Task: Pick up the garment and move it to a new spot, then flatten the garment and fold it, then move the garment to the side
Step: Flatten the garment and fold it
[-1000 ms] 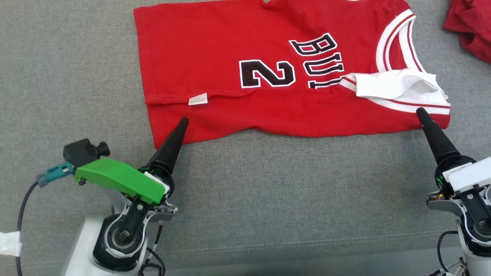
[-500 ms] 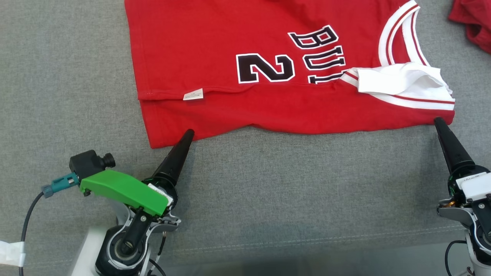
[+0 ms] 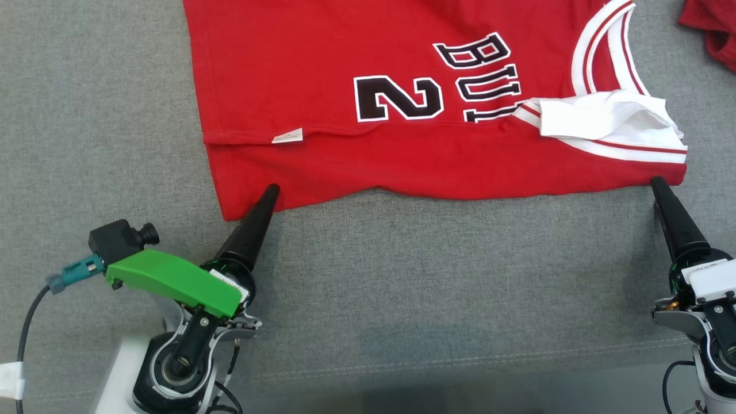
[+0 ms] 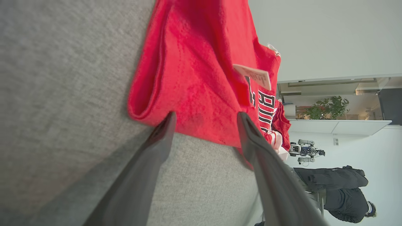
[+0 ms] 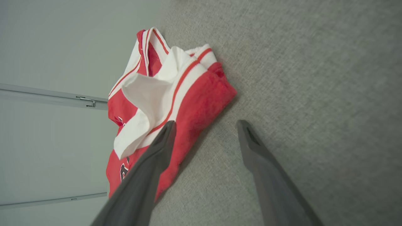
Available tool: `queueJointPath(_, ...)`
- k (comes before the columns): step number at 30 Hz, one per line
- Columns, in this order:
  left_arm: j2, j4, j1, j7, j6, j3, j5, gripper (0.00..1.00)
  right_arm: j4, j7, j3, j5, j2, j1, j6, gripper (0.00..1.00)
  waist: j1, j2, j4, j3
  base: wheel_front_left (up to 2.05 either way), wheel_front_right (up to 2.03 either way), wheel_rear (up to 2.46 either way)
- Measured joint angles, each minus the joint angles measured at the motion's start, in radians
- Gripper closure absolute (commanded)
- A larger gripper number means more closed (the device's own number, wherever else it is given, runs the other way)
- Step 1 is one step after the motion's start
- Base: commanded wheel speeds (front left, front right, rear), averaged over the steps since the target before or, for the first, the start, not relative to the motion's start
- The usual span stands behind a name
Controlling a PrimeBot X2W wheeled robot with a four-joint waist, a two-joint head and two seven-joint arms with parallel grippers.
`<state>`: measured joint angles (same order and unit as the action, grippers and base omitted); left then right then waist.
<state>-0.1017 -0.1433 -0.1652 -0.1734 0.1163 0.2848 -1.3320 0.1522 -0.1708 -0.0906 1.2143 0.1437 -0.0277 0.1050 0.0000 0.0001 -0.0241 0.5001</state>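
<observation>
Since half a second ago, the left gripper [image 3: 270, 192] has been brought up and leftward in the head view, so that its tip now overlaps the lower hem of the jersey [image 3: 322, 69] near the corner. The right gripper [image 3: 656, 185] is kept at the opposite corner; a second ago it lay over the cloth. The jersey is spread flat on the grey woven table [image 3: 402, 287]. It is red knit with a black, white-edged "2" and letters, white ribbed trim with red stripes is bunched at one opening, and a small white label [image 3: 287, 136] is seen at a fold.

From the left wrist, the jaws are seen wide apart with nothing held, the tapered dark fingers [image 4: 157, 141] set at the rolled, doubled hem.

From the right wrist, the jaws are likewise spread wide and empty. One finger is laid against the red corner, the other over bare grey weave.
</observation>
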Motion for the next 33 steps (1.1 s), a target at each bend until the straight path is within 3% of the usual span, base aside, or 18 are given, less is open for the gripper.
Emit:
queueJointPath(12, -0.005, -0.002, -0.045, -0.002, 0.003, -0.016, 0.02, 0.0, -0.03, 0.012, 0.007, -0.017, 0.008, 0.088, -0.003, 0.0, 0.0, 0.0, -0.005, 0.027, 0.0, 0.0, 0.0)
queueJointPath(33, -0.005, -0.017, 0.067, -0.005, 0.003, -0.03, 0.025, 0.0, -0.087, 0.029, 0.017, -0.02, 0.009, 0.093, -0.017, 0.0, 0.0, 0.0, 0.023, -0.01, 0.0, 0.0, 0.0)
